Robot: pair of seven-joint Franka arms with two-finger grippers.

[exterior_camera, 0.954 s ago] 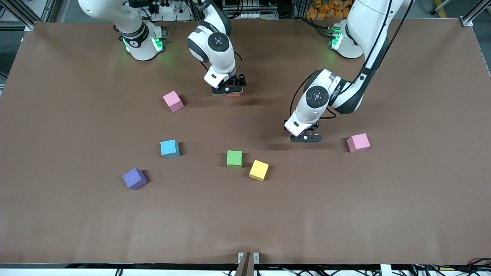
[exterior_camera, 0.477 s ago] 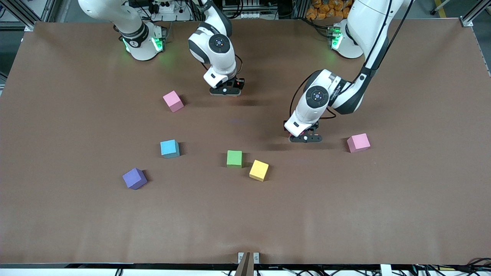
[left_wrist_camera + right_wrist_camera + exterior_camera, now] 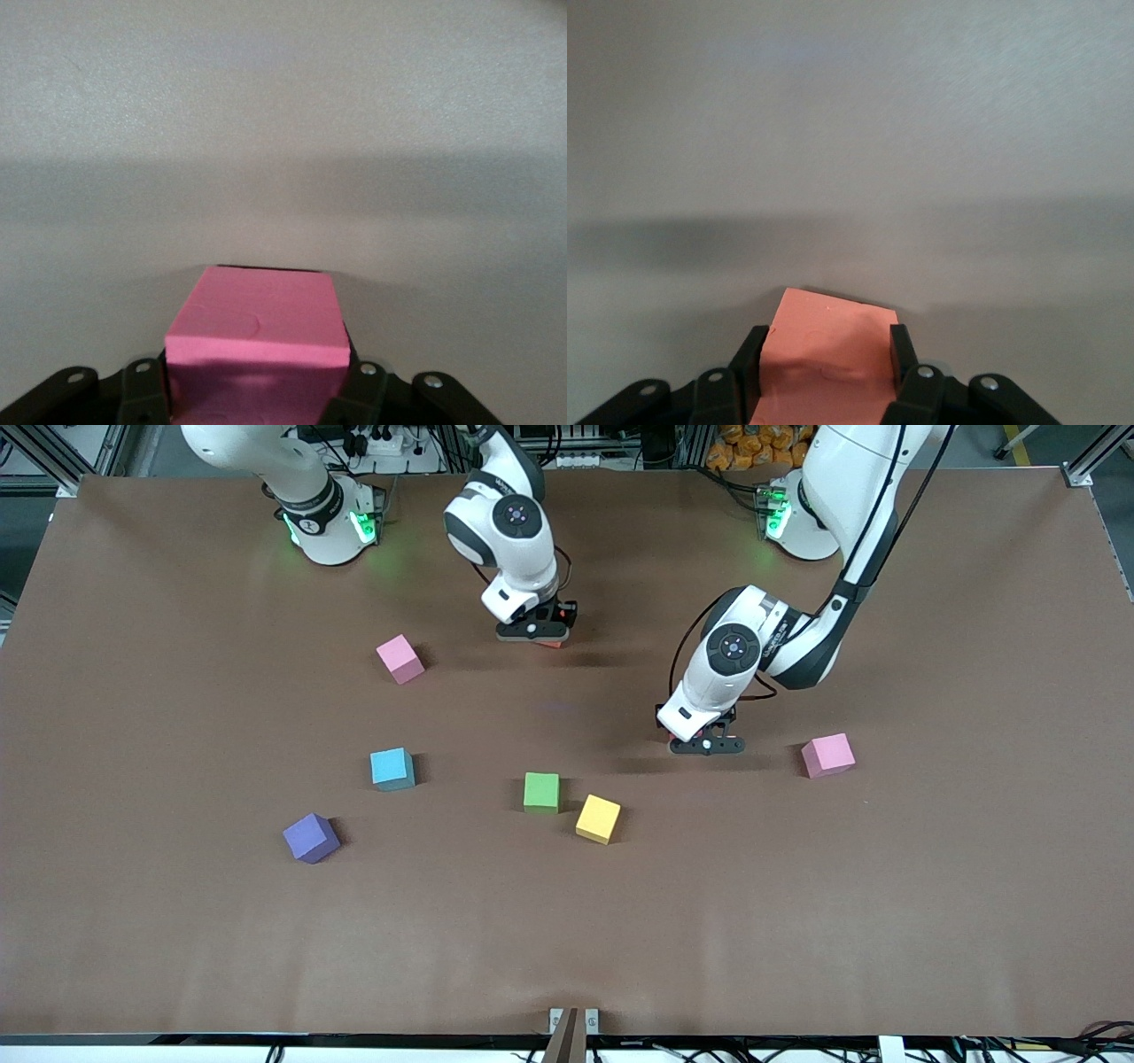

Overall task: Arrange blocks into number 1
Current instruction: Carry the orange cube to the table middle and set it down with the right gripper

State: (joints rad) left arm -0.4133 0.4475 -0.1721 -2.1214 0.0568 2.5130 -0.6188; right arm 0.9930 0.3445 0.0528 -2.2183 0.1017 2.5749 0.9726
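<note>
The small purple foam cube (image 3: 311, 838) lay nearest, then the yellow one (image 3: 598, 818), green one (image 3: 541, 792) and light blue one (image 3: 392, 768).

Only the wrist views showed the holds: the left gripper (image 3: 706, 746) squeezed a pink cube (image 3: 257, 329), the right gripper (image 3: 532, 634) an orange cube (image 3: 826, 351).

Two pink cubes (image 3: 828, 755) (image 3: 400, 659) sat nearby.

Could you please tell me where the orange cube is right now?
The orange cube is clamped in the right gripper, low over the table toward the robots' bases, beside the pink cube on the right arm's end.
</note>
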